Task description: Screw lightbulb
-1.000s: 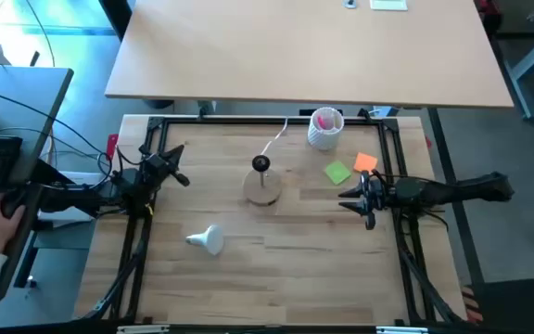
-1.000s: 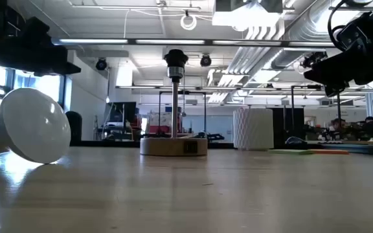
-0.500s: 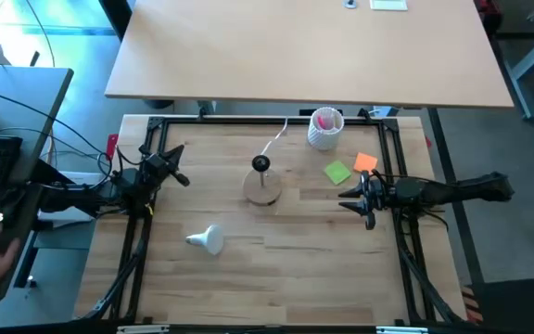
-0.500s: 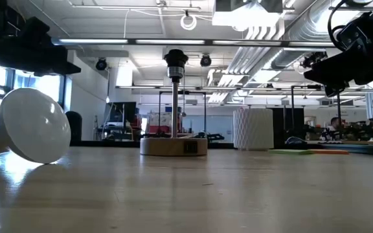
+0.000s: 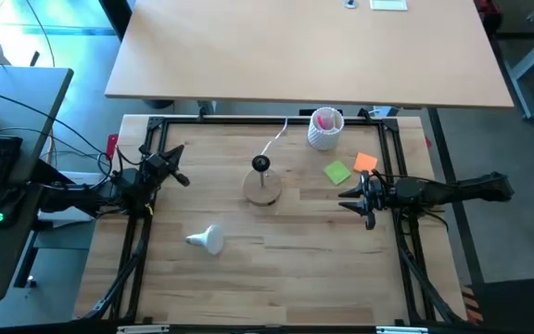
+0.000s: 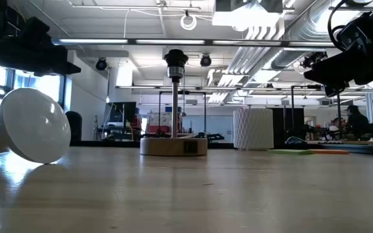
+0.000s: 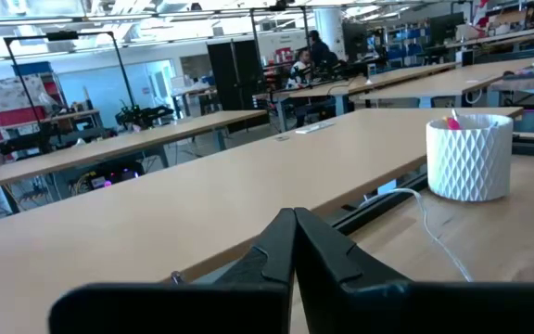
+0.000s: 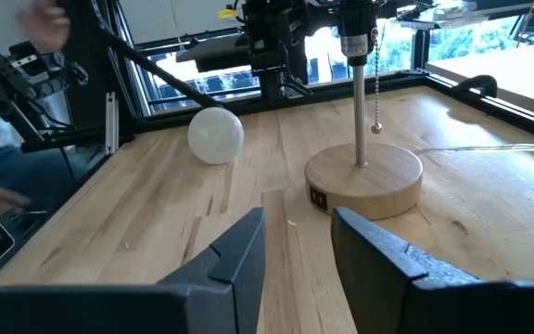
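The lightbulb [image 5: 208,240] is lying on its side on the wooden tabletop [image 5: 304,278], toward the front and left of centre, with its narrow neck pointing toward the left edge and its globe toward the middle. Nothing is touching it; it is sitting free, which suggests it is waiting to be picked up. In the low view the globe [image 6: 32,126] is resting directly on the wood.

Behind it and a little to the right, well apart from it, the round wooden lamp stand [image 5: 263,186] is standing upright with its black socket [image 5: 261,164] facing up and empty, so the screwing step is not yet begun. A thin white cord [image 5: 273,139] is running from the stand toward the back edge. A white ribbed cup [image 5: 324,128] with pink contents is standing near the back, and green [image 5: 337,172] and orange [image 5: 365,161] sticky notes are lying right of the stand.

The left gripper [image 5: 176,173] is hovering at the left side, level with the stand; its fingers [image 7: 327,255] are pressed together, holding nothing. The right gripper [image 5: 352,198] is hovering at the right side, pointing toward the stand, with its fingers [image 8: 239,260] parted to a moderate gap and empty. Both arms look parked clear of the work area, leaving the bulb and socket unobstructed.
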